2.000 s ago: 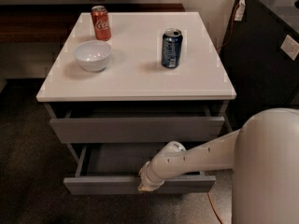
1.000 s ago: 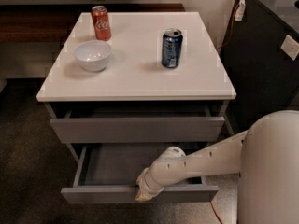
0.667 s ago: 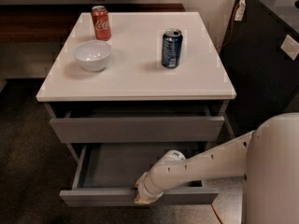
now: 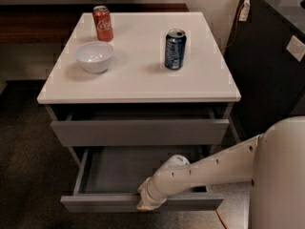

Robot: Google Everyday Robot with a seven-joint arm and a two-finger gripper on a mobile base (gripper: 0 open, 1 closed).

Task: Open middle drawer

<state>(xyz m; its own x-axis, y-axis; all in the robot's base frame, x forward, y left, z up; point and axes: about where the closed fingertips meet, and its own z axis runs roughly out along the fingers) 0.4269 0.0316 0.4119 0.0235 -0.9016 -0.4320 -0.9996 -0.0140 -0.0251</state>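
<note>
The middle drawer (image 4: 95, 202) is pulled well out of the cabinet. Its flat grey front strip runs along the bottom of the camera view, and its grey inner tray (image 4: 119, 171) looks empty. My gripper (image 4: 144, 202) is at the top edge of that front strip, right of its middle, at the end of my white arm (image 4: 214, 168), which reaches in from the lower right. The gripper's tip is in view. The taller grey top drawer front (image 4: 138, 131) sits above and also stands a little out from the cabinet. The bottom drawer is hidden.
On the white cabinet top (image 4: 143, 82) stand a red cola can (image 4: 102, 23), a white bowl (image 4: 94, 56) and a blue can (image 4: 175, 49). A dark cabinet (image 4: 276, 61) with an orange cable stands at the right. The floor is dark carpet (image 4: 28, 166).
The middle drawer has slid further out toward the camera, showing more of its tray. My gripper and arm have moved with its front strip, down and toward the camera.
</note>
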